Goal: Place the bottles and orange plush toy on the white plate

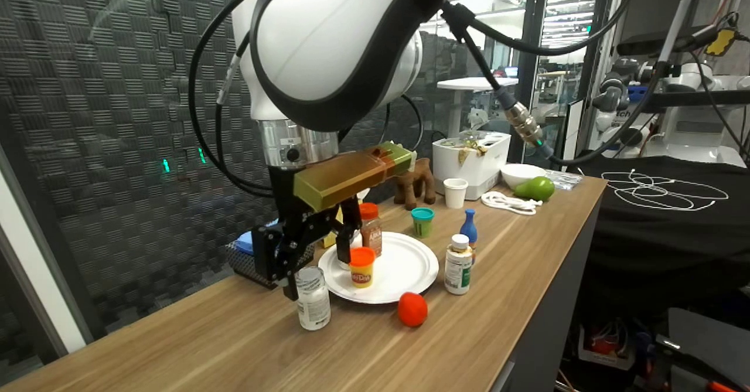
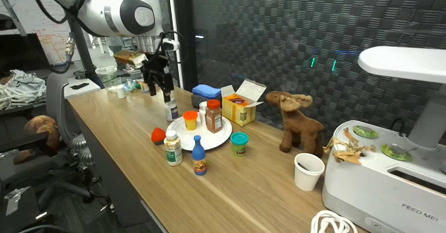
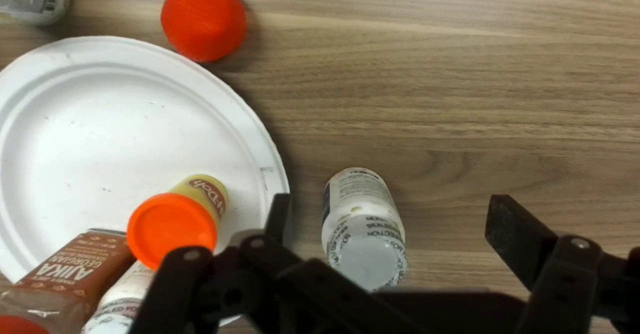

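My gripper (image 3: 390,213) is open and empty. A white bottle (image 3: 361,196) stands upright between its fingers in the wrist view, nearer the plate-side finger, touching neither. That bottle shows in both exterior views (image 1: 314,304) (image 2: 171,110). The white plate (image 3: 125,124) is beside it. On the plate stand a brown red-capped jar (image 2: 214,117), an orange-lidded tub (image 1: 361,272) and a white bottle (image 2: 203,113), partly hidden. The orange plush toy (image 1: 412,309) lies on the table just off the plate's rim. A white-capped green-label bottle (image 1: 457,266) and a blue bottle (image 2: 199,155) stand off the plate.
An open yellow carton (image 2: 240,111) and a black mesh basket (image 2: 205,101) with a blue cloth stand behind the plate. A teal-lidded tub (image 2: 239,145), a brown plush moose (image 2: 300,128) and a white cup (image 2: 308,173) stand farther along the table.
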`<state>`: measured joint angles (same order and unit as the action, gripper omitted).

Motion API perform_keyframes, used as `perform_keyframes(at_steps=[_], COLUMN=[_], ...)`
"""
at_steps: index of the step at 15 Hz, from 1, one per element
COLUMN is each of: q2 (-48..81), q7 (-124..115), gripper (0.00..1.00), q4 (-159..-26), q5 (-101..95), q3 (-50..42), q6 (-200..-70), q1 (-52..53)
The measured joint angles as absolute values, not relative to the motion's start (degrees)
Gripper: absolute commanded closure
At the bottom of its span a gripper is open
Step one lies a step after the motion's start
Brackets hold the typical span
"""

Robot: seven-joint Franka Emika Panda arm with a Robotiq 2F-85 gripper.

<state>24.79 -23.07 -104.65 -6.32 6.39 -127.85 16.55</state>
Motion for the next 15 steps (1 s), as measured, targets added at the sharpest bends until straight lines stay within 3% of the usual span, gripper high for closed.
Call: perform_keyframes(at_steps=[2, 3, 5, 10, 15], q2=[25.53, 25.94, 26.87, 28.83, 29.38], q7=[-21.81, -21.14, -19.98, -17.38, -16.16], gripper=[0.11, 0.29, 0.37, 0.77, 0.81], q4=[-103.9, -103.48, -102.43, -99.84, -98.81], q5=[-6.32, -6.32, -6.32, -6.32, -6.31], q3=[6.39, 6.39, 6.38, 6.38, 6.22], q6=[-127.88, -127.89, -127.89, -127.87, -127.85], q1=[16.48, 16.43, 16.36, 16.03, 15.62])
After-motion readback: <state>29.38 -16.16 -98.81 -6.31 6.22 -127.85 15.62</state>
